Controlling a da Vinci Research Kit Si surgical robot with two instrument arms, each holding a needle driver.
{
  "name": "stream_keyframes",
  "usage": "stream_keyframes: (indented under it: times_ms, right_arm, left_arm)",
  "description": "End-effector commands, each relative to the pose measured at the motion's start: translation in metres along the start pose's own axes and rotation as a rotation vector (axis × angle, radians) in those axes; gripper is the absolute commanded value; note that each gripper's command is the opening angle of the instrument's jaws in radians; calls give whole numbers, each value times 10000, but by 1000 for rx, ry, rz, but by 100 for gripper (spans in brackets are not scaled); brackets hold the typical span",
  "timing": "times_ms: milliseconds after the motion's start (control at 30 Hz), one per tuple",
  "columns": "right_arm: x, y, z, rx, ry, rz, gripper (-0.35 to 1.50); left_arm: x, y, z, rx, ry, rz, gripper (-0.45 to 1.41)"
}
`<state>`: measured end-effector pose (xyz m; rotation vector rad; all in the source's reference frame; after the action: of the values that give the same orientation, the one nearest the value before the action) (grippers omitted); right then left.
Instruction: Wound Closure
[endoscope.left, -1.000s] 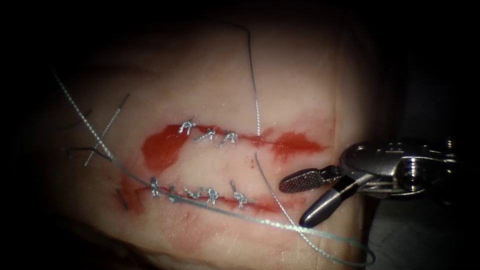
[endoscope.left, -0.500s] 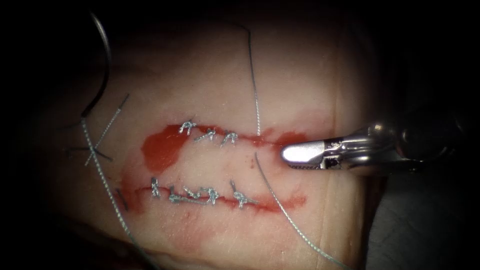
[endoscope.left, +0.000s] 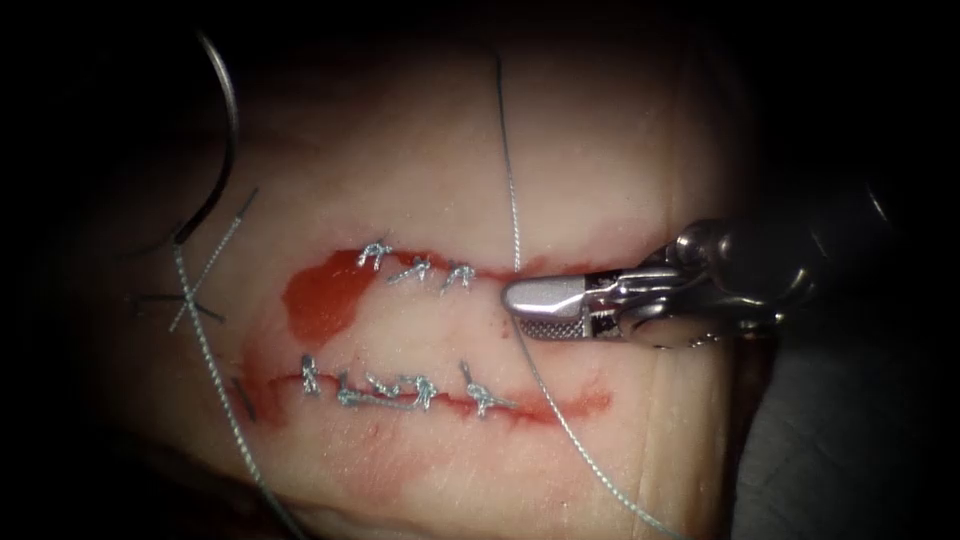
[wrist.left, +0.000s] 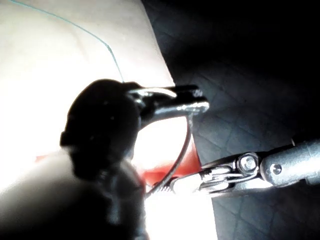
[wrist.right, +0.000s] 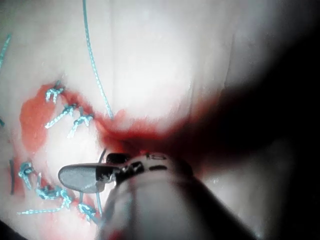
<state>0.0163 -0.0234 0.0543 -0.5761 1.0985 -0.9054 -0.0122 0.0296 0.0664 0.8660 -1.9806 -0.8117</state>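
Note:
The curved needle (endoscope.left: 235, 125) hangs above the tissue (endoscope.left: 420, 170) at the far left, not in it. My left tool (wrist.left: 192, 100) is shut on the needle (wrist.left: 186, 140) near one end of its curve. Its thread (endoscope.left: 215, 370) trails down from the needle's tail over the left edge. My right tool (endoscope.left: 545, 308) comes in from the right, jaws slightly open, lying across the right part of the upper cut (endoscope.left: 330, 290). It lies over a stitch thread (endoscope.left: 510, 180) that enters there and trails off below (endoscope.left: 580, 440). I cannot tell if that thread is gripped.
Knotted stitches (endoscope.left: 415, 268) sit along the upper cut, and several more (endoscope.left: 400, 388) line the lower cut. Red fluid (endoscope.left: 320, 300) pools at the upper cut's left end. Cut ends of thread (endoscope.left: 200, 290) lie at the left. The tissue's edge (endoscope.left: 740, 420) drops off at the right.
My right tool's jaws went from wide open to slightly open and moved up and left onto the upper cut. The needle rose into view at the far left, and its thread swung off the lower cut.

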Motion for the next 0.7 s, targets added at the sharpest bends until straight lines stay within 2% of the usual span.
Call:
stream_keyframes:
  times_ms: [33, 167, 200, 233, 300, 333, 400, 700]
  right_arm:
    - [-2, -6, 15, 17, -4, -10, 81]
    - [-3, -15, 28, 35, -19, -12, 73]
    - [-2, -16, 30, 35, -22, -13, 65]
    - [-2, -17, 33, 35, -25, -14, 43]
    - [-1, -17, 36, 35, -32, -16, -14]
    - [1, -19, 36, 34, -24, -12, -35]
    - [1, -20, 33, 25, -20, -60, -35]
    - [-3, -14, 11, 12, -74, -63, -35]
  left_arm:
    - [2, 7, 3, 1, 0, 3, -45]
    - [4, 6, 4, 0, 3, -2, -45]
    - [4, 6, 4, 0, 3, -2, -45]
    - [4, 6, 4, 0, 3, -2, -45]
    - [5, 6, 5, 0, 3, -2, -45]
    - [5, 5, 5, 0, 3, -2, -45]
    - [5, 5, 5, 0, 3, -2, -45]
    - [6, 5, 6, 0, 6, -13, -45]
